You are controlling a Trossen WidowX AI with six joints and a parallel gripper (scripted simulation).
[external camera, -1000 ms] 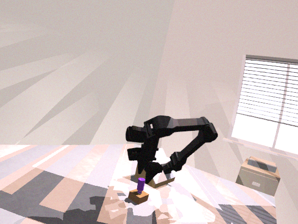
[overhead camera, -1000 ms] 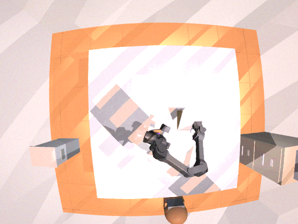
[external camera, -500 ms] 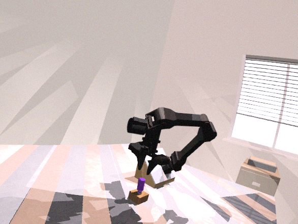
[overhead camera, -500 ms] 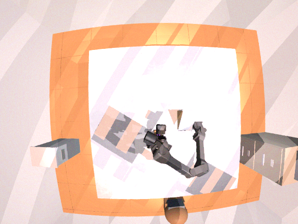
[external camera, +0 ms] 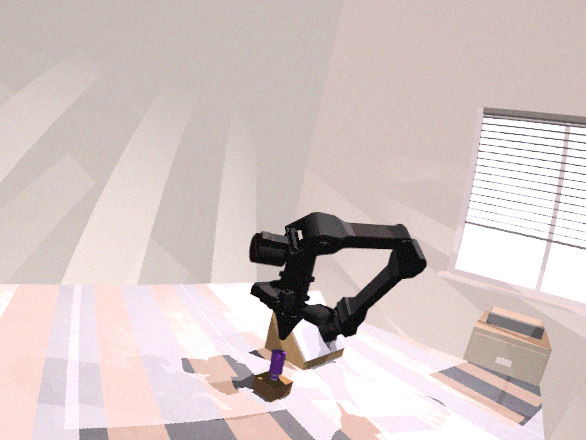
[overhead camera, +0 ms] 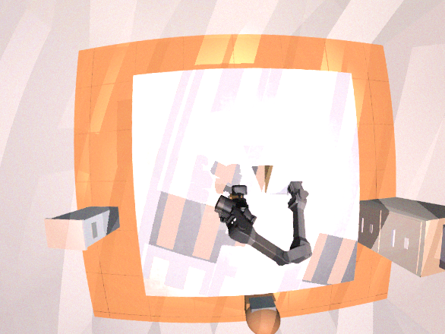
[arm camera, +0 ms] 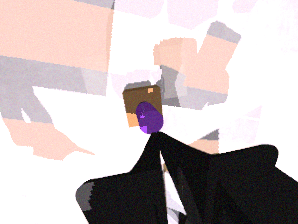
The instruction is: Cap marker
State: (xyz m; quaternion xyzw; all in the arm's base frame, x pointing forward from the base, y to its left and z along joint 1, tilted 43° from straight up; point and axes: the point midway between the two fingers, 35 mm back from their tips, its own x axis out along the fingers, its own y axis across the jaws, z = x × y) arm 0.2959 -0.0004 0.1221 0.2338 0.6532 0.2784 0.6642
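Fingers clenched together on nothing, tips pointing down, hanging in the air above the purple cap [external camera: 277,364]. Gripper [external camera: 285,330] clear of it, no contact. Cap sits on the marker, long axis vertical, closed end up; marker body itself hidden beneath it. Both stand upright in the brown holder block [external camera: 272,387], which rests on the counter [external camera: 125,350]. In the wrist view the cap's rounded top [arm camera: 149,118] shows just beyond the fingertips, over the block [arm camera: 142,97]. Counter surface is white, patched with peach, grey and lilac stripes; an orange border [overhead camera: 106,190] rings it from above. Arm base sits on a tan wedge [external camera: 300,345] behind the block. Pale walls, a blinded window [external camera: 530,200] at right, a beige cabinet [external camera: 507,345] under it.
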